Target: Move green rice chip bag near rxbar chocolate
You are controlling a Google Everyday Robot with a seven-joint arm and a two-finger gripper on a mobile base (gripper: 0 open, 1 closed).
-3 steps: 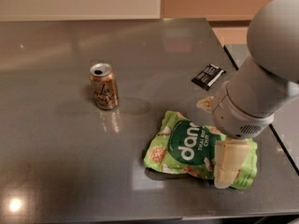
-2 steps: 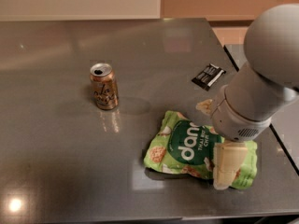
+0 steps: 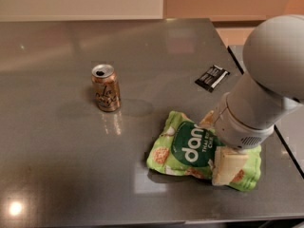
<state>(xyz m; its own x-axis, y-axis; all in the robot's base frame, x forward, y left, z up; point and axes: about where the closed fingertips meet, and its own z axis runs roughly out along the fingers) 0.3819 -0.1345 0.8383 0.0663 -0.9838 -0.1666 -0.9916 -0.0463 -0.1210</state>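
Worktop [image 3: 57, 165]: a dark grey, glossy surface is seen filling most of the frame. Bright light spots are reflected at its lower left and upper left.
Green rice chip bag [image 3: 187, 148]: a crinkly light-green bag with a dark green circle and white "dang" lettering is laid flat on the worktop, lower right of centre. Round chips are pictured on it. Its right part is covered by the claw and the arm.
Rxbar chocolate [image 3: 212, 77]: a small flat black wrapper with white stripes is laid right of centre, above the bag in the frame and apart from it, near the worktop's right edge.
Claw [image 3: 227, 169]: a pale, cream-coloured part is seen resting on the right portion of the bag, at the lower right of the frame. It is partly open and closing, not yet clamped on the bag; the rest is hidden by the wrist.
Arm [image 3: 266, 94]: a bulky light-grey housing is seen entering from the right edge and angled down toward the bag.
Can [image 3: 105, 87]: a gold-orange drink can is stood upright left of centre, well apart from both bag and bar.
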